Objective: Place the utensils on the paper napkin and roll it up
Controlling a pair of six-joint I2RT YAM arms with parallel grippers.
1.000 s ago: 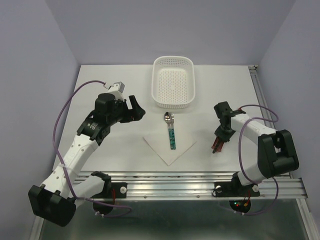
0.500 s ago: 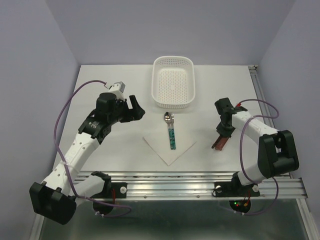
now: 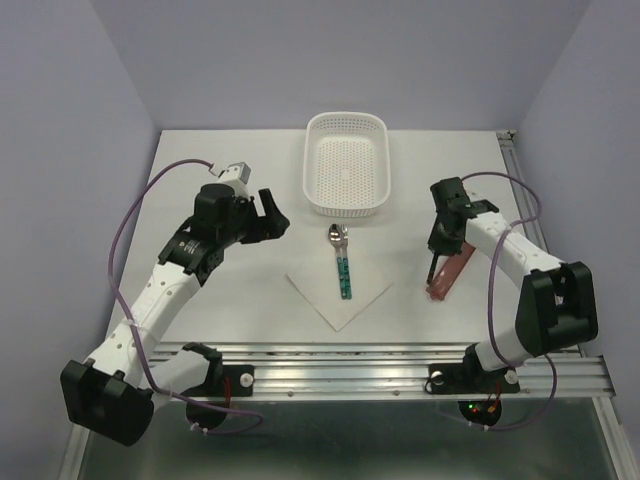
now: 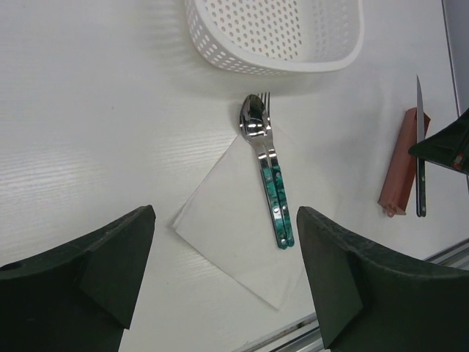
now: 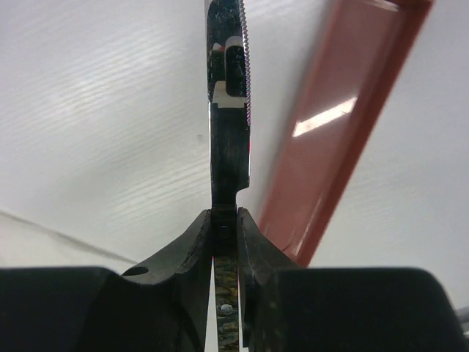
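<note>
Seen from above, the paper napkin (image 3: 340, 295) lies as a diamond on the white table (image 3: 220, 180). One corner aims at the white basket (image 3: 347, 165), and the opposite corner stops just short of the metal rail (image 3: 380, 352). Bare table spreads on both sides of the napkin. The spoon (image 3: 342, 262) runs along that corner-to-corner line, with its green handle over the napkin's middle. Its bowl lies past the far corner, pointing at the basket. My left gripper (image 3: 273, 213) hangs left of the napkin, apart from it, jaws wide. My right gripper (image 3: 436, 262) sits well right of the napkin, beside a red-brown bar (image 3: 444, 278).

Through my left wrist, my spread fingers (image 4: 110, 257) frame the napkin. A fork (image 4: 265, 97) lies beside the spoon, tines peeping out by the bowl and both green handles side by side. Right of the napkin, the knife (image 4: 418, 110) runs parallel to the spoon, along the bar.

Through my right wrist, my jaws are narrow and pinch the knife where blade meets handle. The serrated blade points straight away from me, and the bar slants just beside it. I cannot tell whether the blade touches the table.
</note>
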